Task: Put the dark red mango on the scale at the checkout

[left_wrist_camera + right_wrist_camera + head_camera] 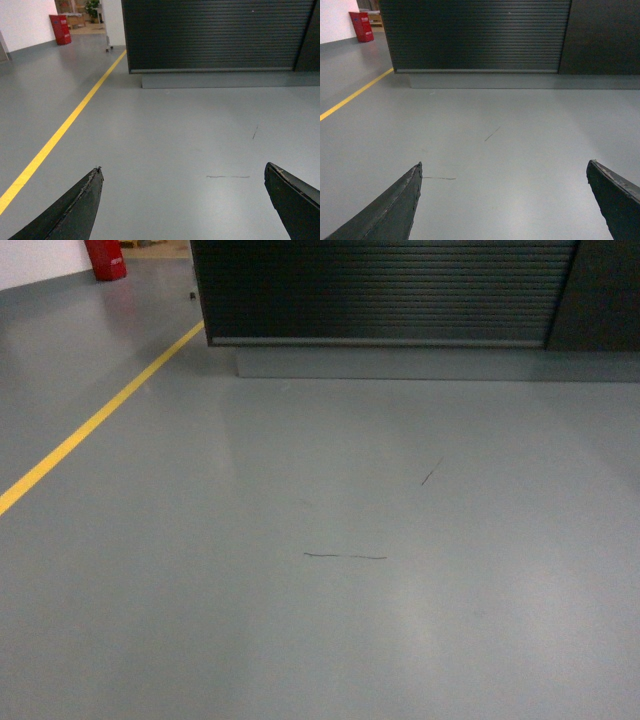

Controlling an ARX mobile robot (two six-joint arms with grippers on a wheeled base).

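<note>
Grey floor [330,540] runs to the ribbed black checkout [385,290]. Left tool [182,200] and right tool [505,200] both gape wide, holding nothing.

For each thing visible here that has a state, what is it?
Left gripper: open, empty.
Right gripper: open, empty.
Checkout: ahead across the floor, only its ribbed front in view.
Mango and scale: neither in view.
Red cabinet: upright by the far wall.
</note>
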